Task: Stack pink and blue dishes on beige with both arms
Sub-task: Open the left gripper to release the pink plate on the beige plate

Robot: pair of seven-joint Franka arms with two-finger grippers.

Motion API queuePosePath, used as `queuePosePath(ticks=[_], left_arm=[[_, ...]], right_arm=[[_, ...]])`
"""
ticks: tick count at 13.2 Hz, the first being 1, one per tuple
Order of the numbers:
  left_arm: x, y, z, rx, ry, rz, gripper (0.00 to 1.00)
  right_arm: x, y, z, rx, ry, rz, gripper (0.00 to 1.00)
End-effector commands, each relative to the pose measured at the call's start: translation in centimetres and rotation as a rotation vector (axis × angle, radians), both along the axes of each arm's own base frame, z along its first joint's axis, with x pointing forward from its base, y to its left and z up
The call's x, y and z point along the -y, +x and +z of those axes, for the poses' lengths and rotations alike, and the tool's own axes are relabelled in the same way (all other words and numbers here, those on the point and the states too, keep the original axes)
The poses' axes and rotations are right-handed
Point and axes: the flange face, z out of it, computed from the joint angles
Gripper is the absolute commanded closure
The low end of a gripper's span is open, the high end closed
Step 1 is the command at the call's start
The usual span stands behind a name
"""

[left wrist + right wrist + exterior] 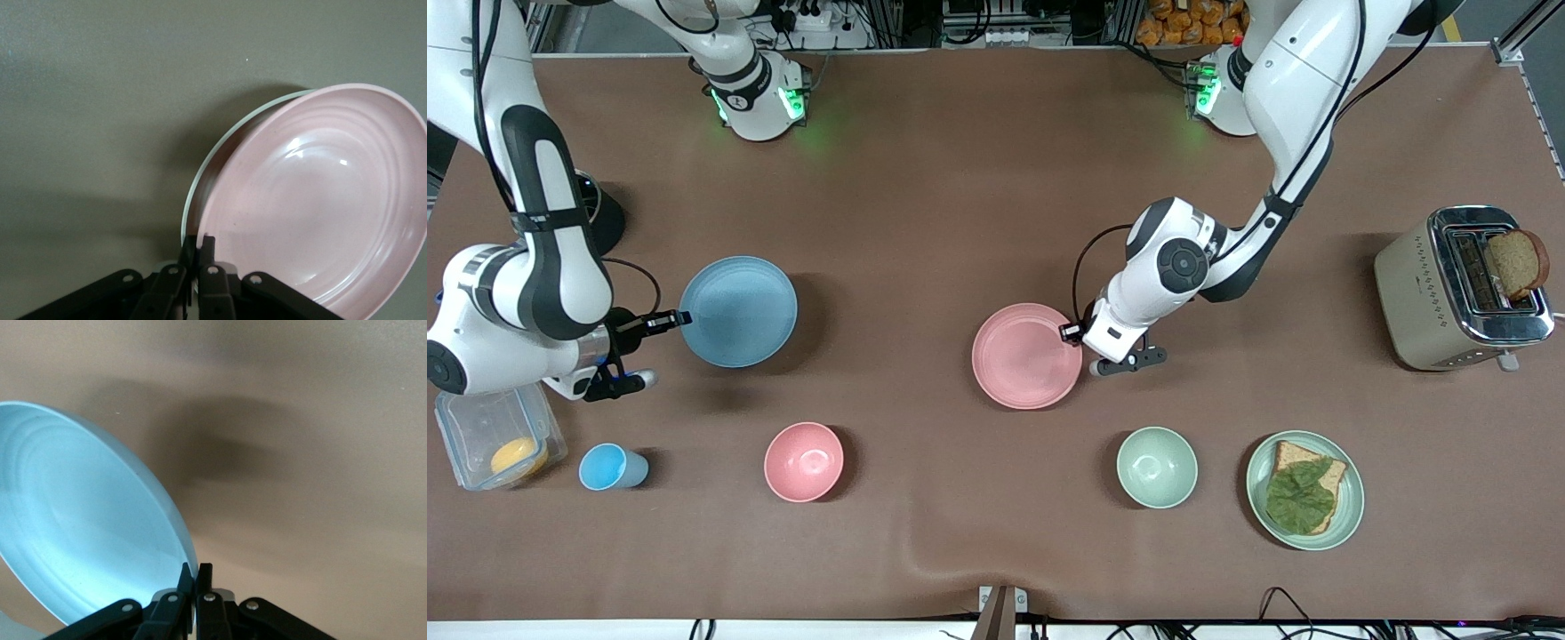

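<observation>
Fingers [208,248] of the left gripper [1073,332] are pinching the pink plate's [1026,356] rim, holding it tilted over a pale plate edge [220,143] beneath. Right gripper [673,318] fingers [203,577] are pinching the blue plate's [738,311] rim, holding it over bare desk [925,196]. Open desk is lying between both plates; the pink bowl [804,461] is sitting nearer the front camera than the pink plate.

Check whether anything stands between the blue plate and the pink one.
Nothing visible does. Only bare table lies between the blue plate, gripped by the right pincer, and the pink plate, which the left pincer holds over the beige plate. The pink bowl sits nearer the camera.
</observation>
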Motion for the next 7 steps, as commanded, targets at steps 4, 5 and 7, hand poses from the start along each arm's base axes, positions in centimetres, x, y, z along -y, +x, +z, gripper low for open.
queuePosePath(ticks=[4,5,7], left_arm=[[0.52,0.19,-0.27,-0.011,-0.021,0.034,1.00],[0.69,0.08,-0.27,-0.011,-0.021,0.031,1.00],[0.75,-0.08,-0.39,-0.014,-0.019,0.030,0.88]], right_arm=[[0.01,0.40,0.17,-0.009,0.013,-0.019,1.00],[0.01,0.39,0.08,-0.011,0.013,-0.019,1.00],[0.02,0.41,0.08,-0.009,0.012,-0.019,1.00]])
